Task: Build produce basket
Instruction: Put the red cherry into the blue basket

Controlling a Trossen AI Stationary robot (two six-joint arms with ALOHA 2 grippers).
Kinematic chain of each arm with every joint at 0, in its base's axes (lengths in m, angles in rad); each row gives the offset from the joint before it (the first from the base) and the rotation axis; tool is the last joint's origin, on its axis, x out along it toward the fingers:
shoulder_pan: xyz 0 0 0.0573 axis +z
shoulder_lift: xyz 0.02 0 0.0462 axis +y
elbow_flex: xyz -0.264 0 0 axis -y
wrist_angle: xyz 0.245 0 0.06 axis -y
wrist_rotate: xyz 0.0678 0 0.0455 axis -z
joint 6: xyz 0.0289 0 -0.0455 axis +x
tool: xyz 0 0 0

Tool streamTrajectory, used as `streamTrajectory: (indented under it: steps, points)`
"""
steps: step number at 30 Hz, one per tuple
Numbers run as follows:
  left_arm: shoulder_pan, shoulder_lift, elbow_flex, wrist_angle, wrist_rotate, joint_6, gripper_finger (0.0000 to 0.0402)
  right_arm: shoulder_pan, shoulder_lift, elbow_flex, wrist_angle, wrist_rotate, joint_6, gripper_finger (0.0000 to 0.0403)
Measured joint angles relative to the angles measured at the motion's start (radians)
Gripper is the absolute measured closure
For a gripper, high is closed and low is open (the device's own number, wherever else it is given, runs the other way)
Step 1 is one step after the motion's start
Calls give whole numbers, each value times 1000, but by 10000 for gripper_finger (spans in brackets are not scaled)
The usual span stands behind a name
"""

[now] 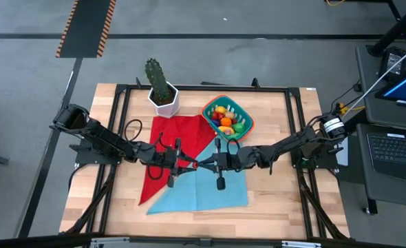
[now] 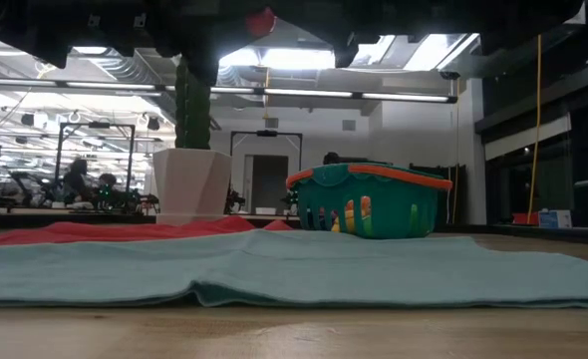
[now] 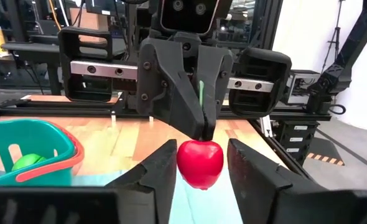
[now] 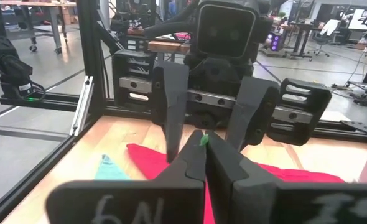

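Red apple (image 3: 199,163) mid-table, pinched by right gripper (image 1: 201,164), left gripper (image 1: 186,164) straddling

I am operating in a robotics lab or open workshop. Indicators: a wooden table (image 1: 279,207) inside a black aluminium frame (image 1: 296,88), a hazard-striped floor strip (image 1: 86,27), a laptop (image 1: 396,148) beside the rig, exposed ceiling ducts (image 2: 125,68), and workbenches (image 2: 65,209) behind.

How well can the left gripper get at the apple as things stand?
Probably yes. The apple hangs between the open fingers of the left gripper, with nothing between them. The right gripper, opposite, pinches only the stem, so the apple's sides look free.
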Motion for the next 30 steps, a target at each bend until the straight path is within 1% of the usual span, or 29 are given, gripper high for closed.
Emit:
streamTrajectory:
  steps: [4, 7, 13, 18, 25, 30]
  points:
    - [-2, -5, 0, -6, 1, 33, 251, -1, -14, 0, -6, 5, 11, 401]
    - [-11, -38, 0, -28, 0, 51, 243, -1, -50, 0, -61, 5, 6, 401]
    - [-46, -197, 1, -275, 1, 52, 238, -1, -119, -1, -212, 11, 30, 402]
    - [-69, -271, 1, -354, -5, 52, 244, -2, -147, -1, -225, 10, 30, 403]
    - [-101, -285, 1, -403, -6, 51, 250, -21, -155, -1, -231, 17, 62, 403]
    - [-114, -284, 0, -412, -7, 34, 243, -20, -163, -1, -258, 66, 51, 403]
